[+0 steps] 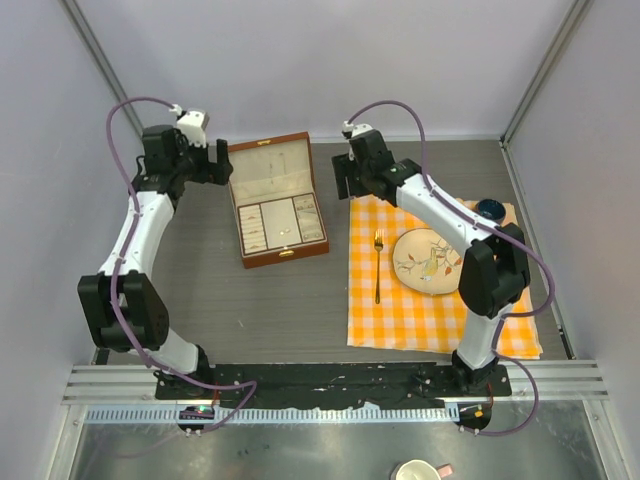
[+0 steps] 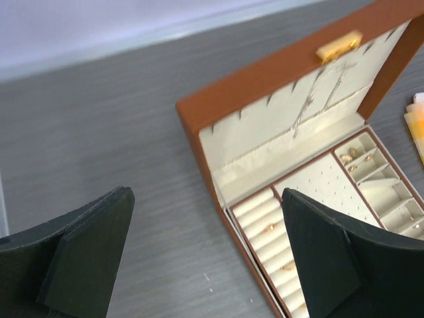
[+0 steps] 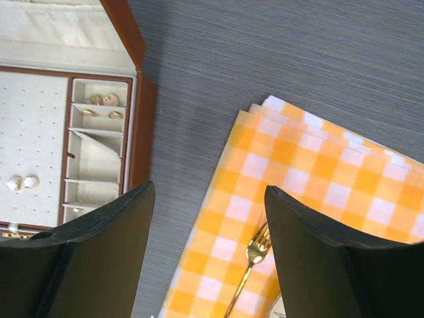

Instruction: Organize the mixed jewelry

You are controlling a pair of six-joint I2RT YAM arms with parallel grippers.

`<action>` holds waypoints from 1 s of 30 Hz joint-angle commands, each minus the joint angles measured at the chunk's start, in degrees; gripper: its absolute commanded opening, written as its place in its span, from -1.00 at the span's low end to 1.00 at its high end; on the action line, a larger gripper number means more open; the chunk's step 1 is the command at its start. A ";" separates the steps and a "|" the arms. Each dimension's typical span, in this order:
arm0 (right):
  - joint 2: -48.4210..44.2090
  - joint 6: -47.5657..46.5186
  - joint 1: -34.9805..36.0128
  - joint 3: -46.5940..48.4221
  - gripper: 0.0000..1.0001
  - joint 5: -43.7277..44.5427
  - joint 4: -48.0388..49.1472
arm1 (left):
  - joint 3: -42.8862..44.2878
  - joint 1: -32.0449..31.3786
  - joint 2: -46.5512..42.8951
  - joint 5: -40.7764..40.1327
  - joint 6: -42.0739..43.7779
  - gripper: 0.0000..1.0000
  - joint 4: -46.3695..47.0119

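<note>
The mixed jewelry lies in an open brown wooden box [image 1: 287, 254] with a cream lining. In the left wrist view gold rings [image 2: 268, 228] sit among the ring rolls and small gold pieces [image 2: 354, 156] fill a corner compartment; thin chains [image 2: 308, 109] hang inside the lid. The right wrist view shows gold studs [image 3: 103, 99] in a top compartment and two pearl-like studs [image 3: 23, 182] on the dotted pad. My left gripper [image 1: 215, 160] [image 2: 205, 195] hovers open beside the box's left rear corner, holding nothing. My right gripper [image 1: 345, 180] [image 3: 209, 187] stands open just right of the box, also holding nothing.
An orange-and-white checked cloth [image 1: 400, 310] [image 3: 318, 172] covers the right half of the table. On it lie a gold fork [image 1: 378, 265] [image 3: 255, 248], a patterned plate [image 1: 425, 260] and a dark blue bowl [image 1: 490, 210]. Walls close in on three sides.
</note>
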 commanded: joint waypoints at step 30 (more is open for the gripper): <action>-8.37 -5.83 -4.37 -10.98 0.61 -8.60 1.24 | 19.41 -4.63 17.01 15.50 14.18 1.00 -7.52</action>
